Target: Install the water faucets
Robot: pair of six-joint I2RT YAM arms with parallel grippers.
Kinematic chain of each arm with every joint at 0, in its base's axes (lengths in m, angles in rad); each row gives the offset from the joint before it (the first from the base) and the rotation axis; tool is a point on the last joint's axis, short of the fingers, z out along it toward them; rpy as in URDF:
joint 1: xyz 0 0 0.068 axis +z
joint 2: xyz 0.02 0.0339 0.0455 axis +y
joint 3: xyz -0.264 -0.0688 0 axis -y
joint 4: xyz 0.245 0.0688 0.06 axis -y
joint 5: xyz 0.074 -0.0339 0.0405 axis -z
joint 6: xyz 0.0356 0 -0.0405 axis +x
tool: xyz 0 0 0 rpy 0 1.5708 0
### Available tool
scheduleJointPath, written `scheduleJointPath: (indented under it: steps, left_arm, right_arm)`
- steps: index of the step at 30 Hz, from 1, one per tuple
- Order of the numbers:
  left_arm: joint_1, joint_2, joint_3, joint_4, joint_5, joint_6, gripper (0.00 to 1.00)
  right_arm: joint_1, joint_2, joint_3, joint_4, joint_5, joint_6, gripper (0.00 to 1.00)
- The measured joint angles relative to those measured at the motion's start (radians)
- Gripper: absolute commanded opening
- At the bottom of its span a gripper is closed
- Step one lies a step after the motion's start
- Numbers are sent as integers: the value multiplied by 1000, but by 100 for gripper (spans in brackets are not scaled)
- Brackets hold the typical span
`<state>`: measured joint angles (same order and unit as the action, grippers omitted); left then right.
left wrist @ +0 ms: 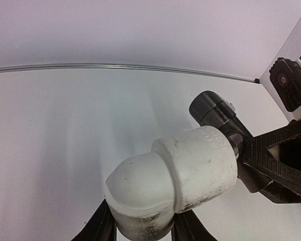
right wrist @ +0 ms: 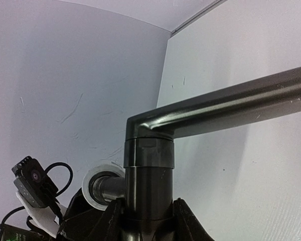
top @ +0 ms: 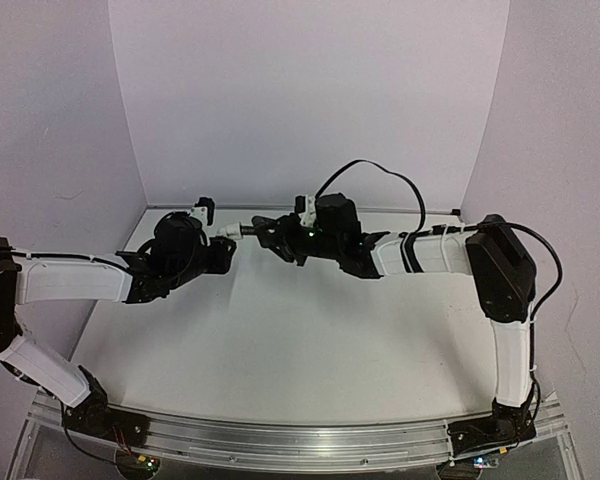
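Note:
The white plastic elbow fitting (left wrist: 175, 175) sits between my left gripper's (left wrist: 143, 228) fingers, which are shut on its lower end. The black metal faucet (right wrist: 148, 170) stands upright in my right gripper (right wrist: 148, 213), which is shut on its thick body; its long arm (right wrist: 241, 103) runs off to the right. The faucet's threaded side stub sits in the fitting's open mouth (right wrist: 96, 183). From the top view, my left gripper (top: 218, 248) and right gripper (top: 268, 236) meet at mid-back of the table, with the fitting (top: 224, 231) and faucet (top: 244, 231) joined between them.
The white table (top: 300, 340) lies below both arms, which are held above it. White walls close in the back and both sides. The right arm's black cable (top: 380, 175) loops above its wrist. The right wrist camera (left wrist: 291, 83) shows at the far right of the left wrist view.

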<state>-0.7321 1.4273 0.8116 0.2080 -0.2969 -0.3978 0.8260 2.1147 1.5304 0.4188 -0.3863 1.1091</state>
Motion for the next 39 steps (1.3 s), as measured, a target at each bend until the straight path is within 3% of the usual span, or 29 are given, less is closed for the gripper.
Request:
scheduleJointPath:
  steps: [12, 18, 24, 30, 37, 39]
  left_arm:
    - [-27, -23, -1, -50, 234, -171, 0]
    - [106, 7, 1, 16, 574, -301, 0]
    - [142, 183, 58, 30, 863, -429, 0]
    - [136, 370, 226, -228, 862, -390, 0]
    - [138, 468, 267, -379, 805, -343, 1]
    - [138, 490, 271, -408, 792, -331, 7]
  right_arm:
    - [-98, -216, -311, 7, 50, -256, 0]
    - [-131, -282, -396, 5, 53, -577, 0]
    - [-104, -376, -450, -33, -41, -918, 0]
    - [-95, -415, -496, -46, -137, -1087, 0]
    - [-95, -416, -557, -80, -169, -1126, 0]
    - [-95, -416, -567, -86, -159, -1129, 0]
